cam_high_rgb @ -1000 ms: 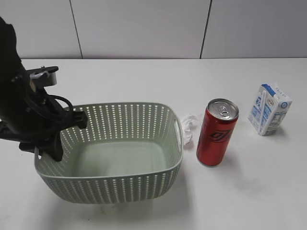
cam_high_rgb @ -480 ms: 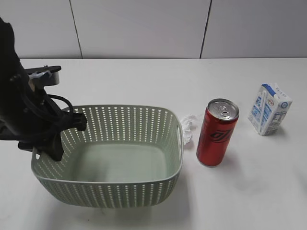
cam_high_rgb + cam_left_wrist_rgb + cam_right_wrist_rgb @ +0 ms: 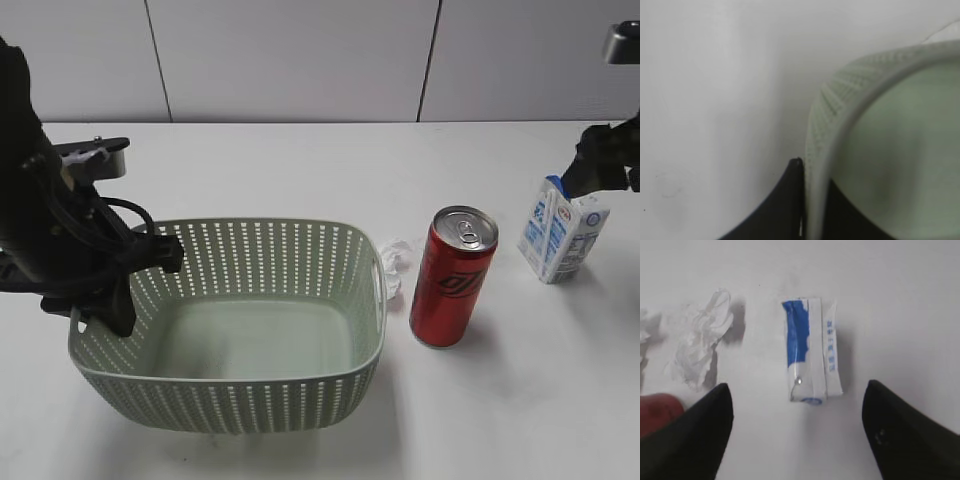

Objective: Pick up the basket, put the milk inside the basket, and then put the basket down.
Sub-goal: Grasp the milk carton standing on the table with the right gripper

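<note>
While the left pincer (image 3: 110, 300) is clamped on the left rim of the basket (image 3: 250, 340), the basket sits tilted at the left of the white table (image 3: 300, 160), its left end held up. A red can (image 3: 452, 275) stands upright just right of the basket, between it and the milk (image 3: 562, 228), which stands upright near the table's right edge, well apart from the basket. Crumpled tissue (image 3: 397, 265) lies in the gap between basket and can.

The right pincer (image 3: 600, 165) hangs above the milk in the exterior view, which does not show how its jaws stand. The right wrist view does: the two dark fingers (image 3: 690, 440) are spread wide apart, the milk (image 3: 811, 355) lying between and beyond them, untouched, with tissue (image 3: 697, 345) to its left and a sliver of the can (image 3: 655, 412) at the lower left edge.

The left wrist view shows, blurred, the basket's rim (image 3: 840, 130) passing between the dark finger pads (image 3: 785, 210), a grip the arm hides in the exterior view.
</note>
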{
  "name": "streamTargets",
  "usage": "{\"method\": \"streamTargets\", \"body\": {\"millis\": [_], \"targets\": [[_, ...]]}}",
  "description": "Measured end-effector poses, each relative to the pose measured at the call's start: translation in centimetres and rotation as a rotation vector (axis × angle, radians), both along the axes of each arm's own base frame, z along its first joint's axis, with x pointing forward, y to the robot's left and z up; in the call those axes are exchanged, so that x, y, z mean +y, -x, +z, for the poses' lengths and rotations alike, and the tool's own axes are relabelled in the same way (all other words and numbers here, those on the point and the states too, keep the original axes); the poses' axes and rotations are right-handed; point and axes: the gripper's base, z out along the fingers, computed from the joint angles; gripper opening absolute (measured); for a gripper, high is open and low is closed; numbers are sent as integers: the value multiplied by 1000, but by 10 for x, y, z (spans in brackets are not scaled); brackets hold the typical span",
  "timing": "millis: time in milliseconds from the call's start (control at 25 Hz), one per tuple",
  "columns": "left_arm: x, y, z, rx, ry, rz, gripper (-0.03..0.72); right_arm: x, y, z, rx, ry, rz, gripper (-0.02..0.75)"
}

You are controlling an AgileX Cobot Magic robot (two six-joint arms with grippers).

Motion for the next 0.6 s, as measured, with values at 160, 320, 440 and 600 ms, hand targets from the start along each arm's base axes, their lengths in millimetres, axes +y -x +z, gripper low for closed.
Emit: {"method": "streamTargets", "body": {"millis": [160, 320, 440, 600], "targets": [[0, 0, 0, -3, 1, -2, 0, -1, -20, -25, 31, 43, 18, 598], [-1, -2, 0, -20, 9, 1, 0, -2, -32, -51, 59, 56, 20, 592], [-1, -3, 0, -32, 15, 3, 0, -2, -36, -68, 91, 61, 23, 593], [-1, -3, 0, -35, 16, 4, 0, -2, -38, -84, 127, 70, 39, 589]]}}
